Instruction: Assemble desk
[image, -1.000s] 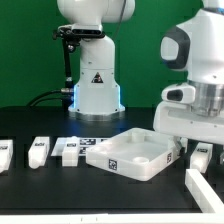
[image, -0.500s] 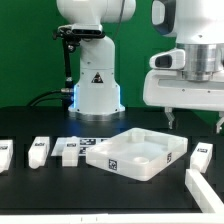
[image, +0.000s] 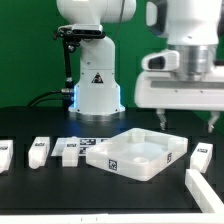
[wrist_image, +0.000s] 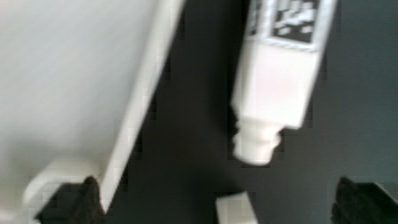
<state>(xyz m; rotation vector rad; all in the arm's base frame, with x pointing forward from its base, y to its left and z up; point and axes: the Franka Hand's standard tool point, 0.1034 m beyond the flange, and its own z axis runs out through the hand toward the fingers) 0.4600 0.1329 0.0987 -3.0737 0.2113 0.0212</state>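
White rimmed tabletop (image: 138, 155) flat on the black counter (image: 30, 125), tagged leg (image: 202, 157) just beside it on the exterior view's right, other legs (image: 38, 150) lying to its left, gripper (image: 187, 118) above, spread wide, holding nothing

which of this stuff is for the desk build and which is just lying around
For the job: rimmed tabletop; from the exterior view's left, first leg, second leg, third leg, fourth leg; open gripper.
Lying about: marker board; white bar at the exterior view's right edge.
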